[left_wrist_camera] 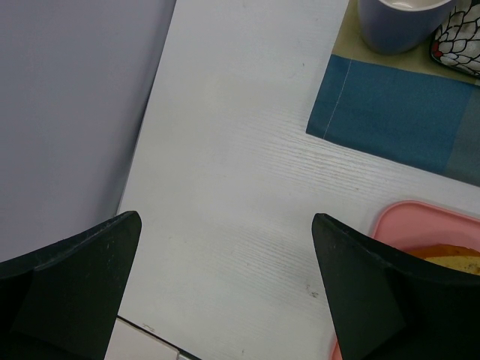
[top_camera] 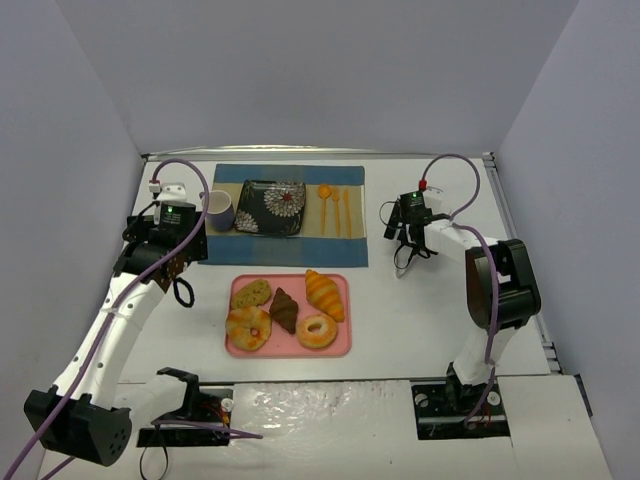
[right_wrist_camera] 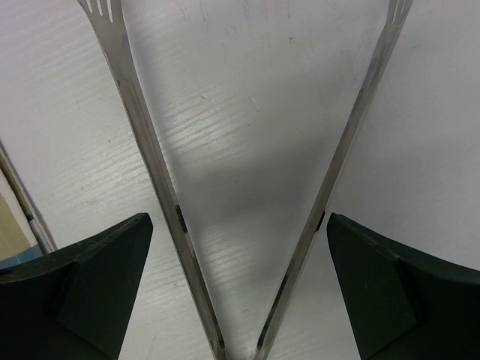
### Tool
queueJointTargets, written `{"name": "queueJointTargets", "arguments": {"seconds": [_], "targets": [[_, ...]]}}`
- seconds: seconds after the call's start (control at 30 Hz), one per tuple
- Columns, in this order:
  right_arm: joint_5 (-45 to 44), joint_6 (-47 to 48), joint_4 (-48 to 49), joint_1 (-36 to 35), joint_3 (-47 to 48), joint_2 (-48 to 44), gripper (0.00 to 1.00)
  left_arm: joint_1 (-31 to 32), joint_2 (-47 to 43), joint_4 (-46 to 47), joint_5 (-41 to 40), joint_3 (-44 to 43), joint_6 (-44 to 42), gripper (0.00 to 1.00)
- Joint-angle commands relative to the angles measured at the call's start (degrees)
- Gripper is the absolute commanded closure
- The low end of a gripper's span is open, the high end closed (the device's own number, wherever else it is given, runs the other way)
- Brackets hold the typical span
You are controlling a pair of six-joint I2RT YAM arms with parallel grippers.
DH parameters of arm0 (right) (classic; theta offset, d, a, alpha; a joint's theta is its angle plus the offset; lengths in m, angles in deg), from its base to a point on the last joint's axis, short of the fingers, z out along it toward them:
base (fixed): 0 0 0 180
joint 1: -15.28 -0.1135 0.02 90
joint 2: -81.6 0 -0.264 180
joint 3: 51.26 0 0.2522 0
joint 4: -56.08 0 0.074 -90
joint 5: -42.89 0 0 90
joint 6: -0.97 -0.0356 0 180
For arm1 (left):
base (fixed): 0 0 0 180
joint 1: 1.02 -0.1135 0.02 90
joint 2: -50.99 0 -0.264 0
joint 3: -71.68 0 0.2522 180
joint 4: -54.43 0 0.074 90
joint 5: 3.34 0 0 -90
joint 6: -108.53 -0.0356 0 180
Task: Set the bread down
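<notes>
- A white tabletop (top_camera: 420, 320) is seen, boxed in by plain grey walls.
- A pink tray (top_camera: 290, 354) is set near the middle, and all the bread is found on it: a croissant (top_camera: 324, 294), a chocolate croissant (top_camera: 284, 308), a speckled bun (top_camera: 251, 293), a glazed doughnut (top_camera: 248, 327) and a bagel (top_camera: 317, 330).
- Behind the tray a blue placemat (top_camera: 225, 255) is laid out; a dark patterned plate (top_camera: 272, 207) is carried on it, with no bread on it yet.
- A purple cup (top_camera: 219, 210) is placed just left of the plate, an orange spoon (top_camera: 324, 205) and fork (top_camera: 345, 210) to its right.
- The left end effector (left_wrist_camera: 225, 225) is held spread wide and released over bare tabletop, just left of the tray.
- The right end effector (right_wrist_camera: 240, 221) is opened wide, and metal tongs (right_wrist_camera: 157, 187) are carried between its fingers, spread in a V above the tabletop, well right of the tray.
</notes>
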Motion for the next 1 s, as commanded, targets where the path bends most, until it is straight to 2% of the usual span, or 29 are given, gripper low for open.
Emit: {"name": "queueJointTargets", "arguments": {"seconds": [0.0,0.53,0.67,0.73,0.8,0.83,0.9,0.97], "targets": [[0.1,0.1,3.2,0.3,-0.5,0.8,0.0,-0.4,-1.5,1.5,-1.5,-0.7,-0.3,0.03],[-1.2,0.5,5.7,0.1,-0.7,3.5,0.0,-0.4,-1.7,1.8,-1.6,-0.3,-0.5,0.03],[-1.5,0.4,5.7,-0.2,-1.0,3.1,0.06,-0.4,-1.8,1.9,-1.6,-0.1,-0.5,0.03],[-1.4,0.3,5.7,-0.4,-1.3,2.8,0.14,-0.4,-1.8,2.0,-1.4,0.1,-0.6,0.03],[-1.2,0.4,5.6,-0.7,-1.7,2.5,0.25,-0.4,-1.9,2.1,-1.3,0.2,-0.4,0.03],[-1.2,0.4,5.6,-1.0,-1.8,2.2,0.36,-0.4,-1.9,2.1,-1.3,0.2,-0.4,0.03],[-1.3,0.4,5.3,-1.2,-2.3,1.5,0.51,-0.4,-2.0,2.2,-1.2,0.4,-0.3,0.03],[-1.5,0.3,4.8,-1.6,-2.5,1.0,0.73,-0.4,-2.1,2.2,-1.2,0.5,-0.4,0.03]]}}
